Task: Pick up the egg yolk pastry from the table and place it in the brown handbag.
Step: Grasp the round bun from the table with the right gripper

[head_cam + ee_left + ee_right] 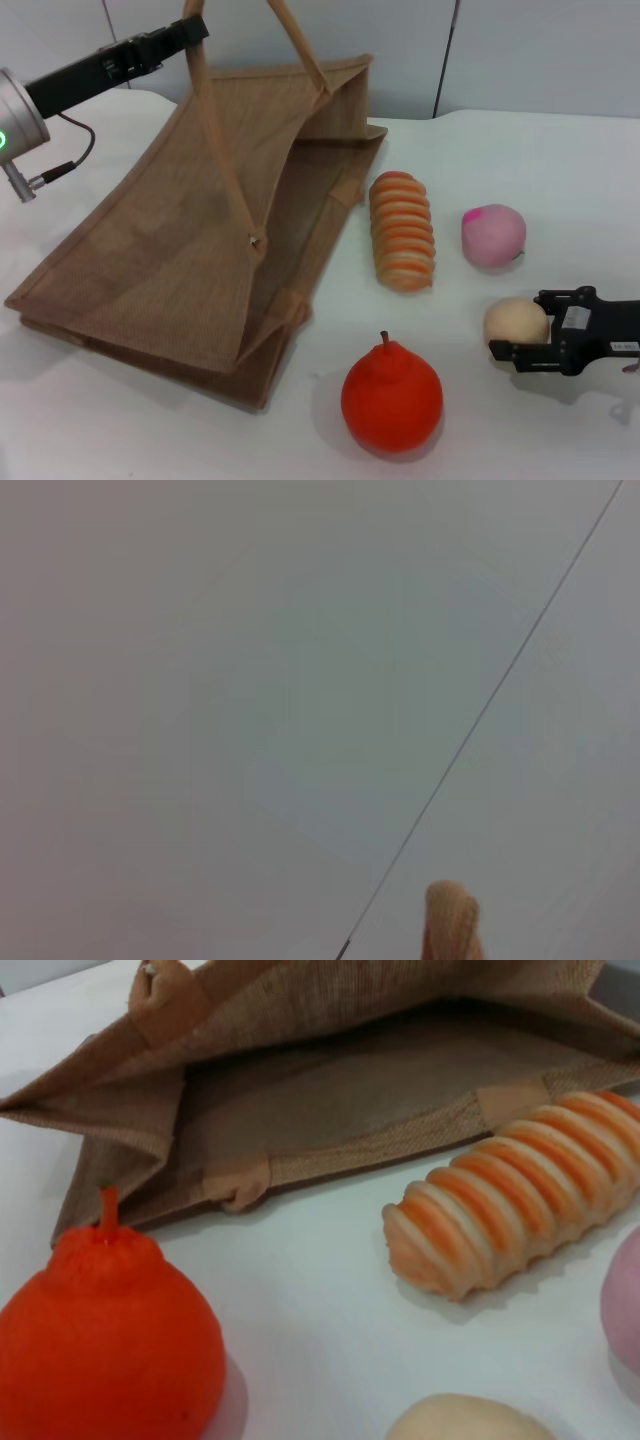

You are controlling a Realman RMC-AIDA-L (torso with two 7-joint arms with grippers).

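Observation:
The egg yolk pastry (512, 320), a pale beige ball, rests on the white table at the right; it also shows in the right wrist view (470, 1418). My right gripper (520, 325) is open, with one black finger on each side of the pastry. The brown handbag (200, 250) lies at the left with its mouth facing the pastry; its inside shows in the right wrist view (350, 1090). My left gripper (190, 28) is shut on one handle (450, 920) and holds it up, which keeps the mouth open.
A ridged orange-and-cream loaf (402, 230) lies between the bag and a pink ball (492, 235). A red-orange fruit with a stem (392, 398) stands near the table's front, by the bag's mouth. The loaf (510, 1210) and the fruit (105, 1340) show in the right wrist view.

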